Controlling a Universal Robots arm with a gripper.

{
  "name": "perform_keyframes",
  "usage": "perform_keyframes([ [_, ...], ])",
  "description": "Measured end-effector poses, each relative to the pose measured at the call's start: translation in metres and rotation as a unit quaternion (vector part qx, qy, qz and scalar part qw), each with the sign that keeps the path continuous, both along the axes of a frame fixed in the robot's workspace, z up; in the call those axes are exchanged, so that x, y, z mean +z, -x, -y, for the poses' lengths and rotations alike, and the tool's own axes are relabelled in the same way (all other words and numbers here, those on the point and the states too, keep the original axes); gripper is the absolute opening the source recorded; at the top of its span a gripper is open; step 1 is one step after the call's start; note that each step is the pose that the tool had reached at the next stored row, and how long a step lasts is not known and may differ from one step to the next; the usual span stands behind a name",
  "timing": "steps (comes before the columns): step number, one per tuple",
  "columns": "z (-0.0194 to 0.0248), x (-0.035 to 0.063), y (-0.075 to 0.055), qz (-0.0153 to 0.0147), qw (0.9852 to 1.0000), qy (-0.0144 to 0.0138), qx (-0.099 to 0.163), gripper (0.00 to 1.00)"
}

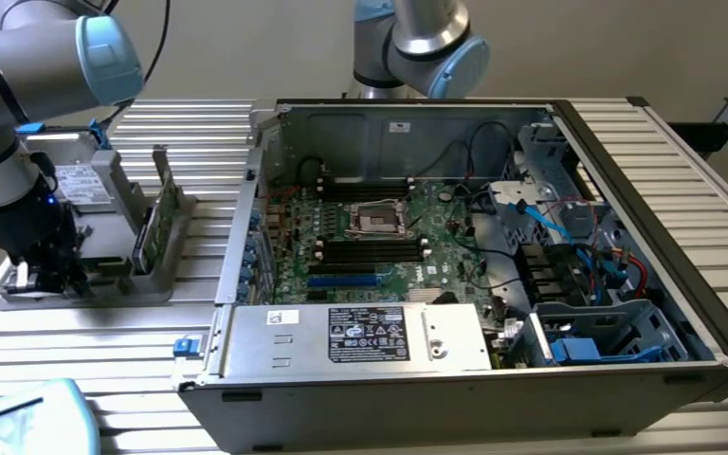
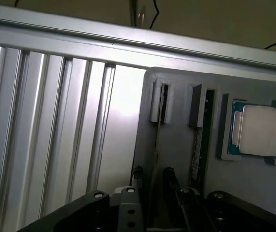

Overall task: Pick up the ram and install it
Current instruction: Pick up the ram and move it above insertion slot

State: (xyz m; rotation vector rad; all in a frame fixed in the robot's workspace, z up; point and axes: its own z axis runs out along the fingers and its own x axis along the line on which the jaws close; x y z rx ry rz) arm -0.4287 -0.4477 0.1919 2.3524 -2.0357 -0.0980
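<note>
- A risk, judged from this pose: the gripper (image 2: pixel 153 176) sits low around the middle of the ram (image 2: pixel 156 145). If it closed off-centre, the thin stick would probably tip in its slot and jam.
- A second stick stands just beside the first in the grey holder (image 2: pixel 176 145). A finger (image 2: pixel 171 186) drifting sideways could catch that one instead.
- The stick is thin and smooth-edged, so a shallow hold would likely let it slip or twist when lifted.
- A silver chip (image 2: pixel 261 130) lies in the same holder. It is well apart from the fingers, so knocking it seems unlikely.
- Pose: the arm comes in from the exterior view's left and bends down. The gripper (image 1: pixel 48 270) points straight down over the near end of the holder (image 1: pixel 124 289).
- The jaws stand apart with nothing between them gripped (whether a finger touches the stick cannot be told).
- The ram (image 1: pixel 152 223) stands on edge in the holder, beside the open case (image 1: pixel 250 190), not yet on the motherboard (image 1: pixel 402 237).
</note>
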Motion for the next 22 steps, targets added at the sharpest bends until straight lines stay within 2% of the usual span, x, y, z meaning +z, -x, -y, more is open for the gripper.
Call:
perform_keyframes([
  [11, -0.0001, -0.0003, -0.0008, -0.0003, 1.0, 0.0, 0.0, 0.31],
  [16, -0.0001, -0.0003, -0.0008, -0.0003, 1.0, 0.0, 0.0, 0.14],
  [22, -0.0001, -0.0003, -0.0008, -0.0003, 1.0, 0.0, 0.0, 0.14],
])
